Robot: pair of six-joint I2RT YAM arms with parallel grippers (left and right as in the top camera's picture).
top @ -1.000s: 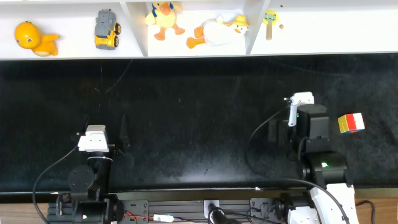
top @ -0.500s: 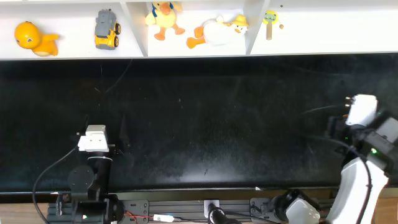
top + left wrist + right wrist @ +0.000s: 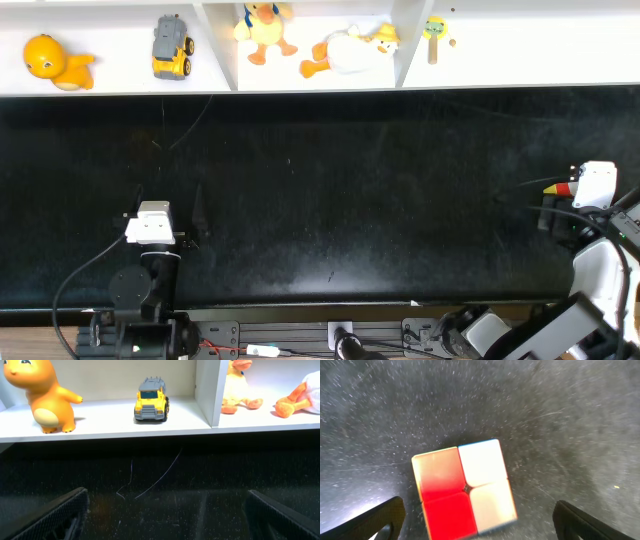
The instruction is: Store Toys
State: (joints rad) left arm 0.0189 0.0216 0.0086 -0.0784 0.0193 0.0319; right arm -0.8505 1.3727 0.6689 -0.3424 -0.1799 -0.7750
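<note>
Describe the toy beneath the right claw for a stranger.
On the glossy black tabletop, look near the right edge, away from the white shelf. The two-by-two plastic puzzle cube there shows a half red, half white top; it alone sits off the shelf.

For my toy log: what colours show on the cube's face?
The cube shows red and white squares, best in the right wrist view.

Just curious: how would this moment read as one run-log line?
right gripper open above cube | left gripper open, facing shelf | cube on tabletop
</note>
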